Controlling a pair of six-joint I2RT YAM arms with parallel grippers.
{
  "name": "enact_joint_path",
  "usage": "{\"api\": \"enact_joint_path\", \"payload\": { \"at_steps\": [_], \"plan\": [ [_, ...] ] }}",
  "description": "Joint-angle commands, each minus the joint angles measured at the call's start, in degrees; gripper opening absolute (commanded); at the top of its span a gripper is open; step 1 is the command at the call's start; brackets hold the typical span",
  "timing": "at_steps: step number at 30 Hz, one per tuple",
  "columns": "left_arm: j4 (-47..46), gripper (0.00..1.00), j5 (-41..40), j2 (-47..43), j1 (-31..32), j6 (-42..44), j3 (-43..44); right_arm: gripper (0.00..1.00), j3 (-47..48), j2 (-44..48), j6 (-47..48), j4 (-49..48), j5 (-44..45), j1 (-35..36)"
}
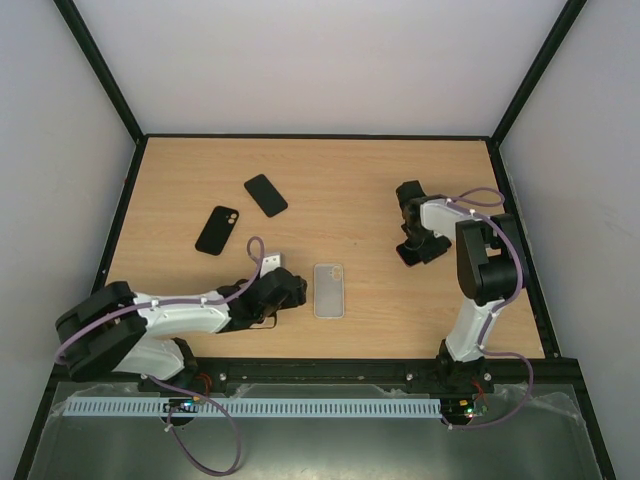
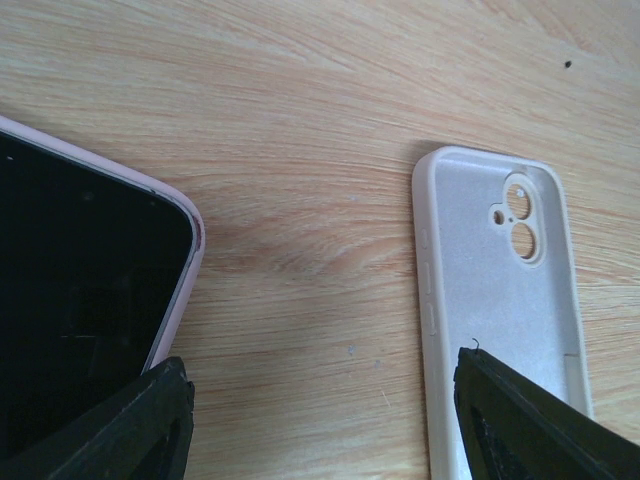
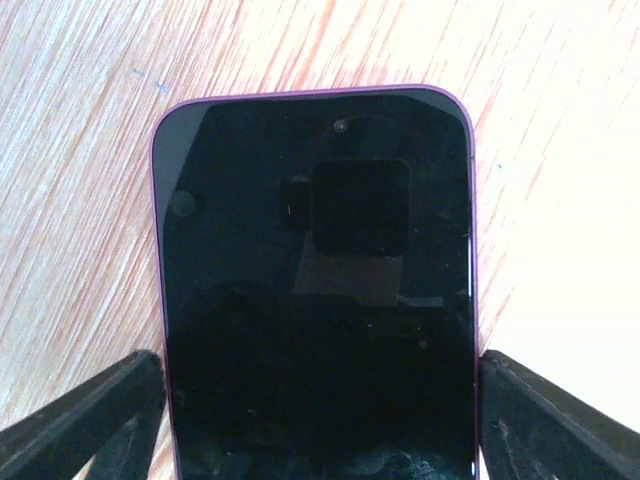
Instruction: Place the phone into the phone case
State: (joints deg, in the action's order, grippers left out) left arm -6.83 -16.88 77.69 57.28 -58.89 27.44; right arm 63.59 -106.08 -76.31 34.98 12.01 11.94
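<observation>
A pale translucent phone case [image 1: 329, 290] lies open side up at the table's middle front, its camera holes at the far end [image 2: 490, 290]. A pink-edged phone [image 2: 90, 300] lies screen up to its left. My left gripper [image 1: 282, 296] [image 2: 325, 420] hovers open over the bare wood between them, one finger above each. Far right, a purple-edged phone [image 3: 318, 280] lies screen up. My right gripper [image 1: 415, 245] [image 3: 318, 420] is closing its fingers on that phone's two long edges, and in the top view it hides most of the phone.
Two black phone-shaped things lie at the back left, one with camera holes [image 1: 217, 230] and one plain [image 1: 266, 195]. Black frame rails [image 1: 120, 230] border the wooden table on the left, right and back.
</observation>
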Motion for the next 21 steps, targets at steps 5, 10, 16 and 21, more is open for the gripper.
{"api": "enact_joint_path", "payload": {
  "at_steps": [5, 10, 16, 21],
  "plan": [
    [2.7, 0.72, -0.7, -5.5, -0.4, 0.1, -1.5, 0.80, -4.7, -4.1, 4.3, -1.5, -6.5, -0.6],
    [2.5, 0.72, -0.2, -8.5, -0.3, 0.1, -2.6, 0.73, -7.1, -4.1, 9.6, -4.3, -9.8, -0.2],
    [3.7, 0.74, -2.2, -12.8, -0.3, 0.4, -3.8, 0.70, -9.3, -1.6, 18.3, -7.7, -10.0, 2.7],
    [5.3, 0.78, -3.1, -16.6, -0.3, 1.4, -4.2, 0.71, -14.3, 1.4, 23.9, -11.7, -11.6, 5.3]
  ]
}}
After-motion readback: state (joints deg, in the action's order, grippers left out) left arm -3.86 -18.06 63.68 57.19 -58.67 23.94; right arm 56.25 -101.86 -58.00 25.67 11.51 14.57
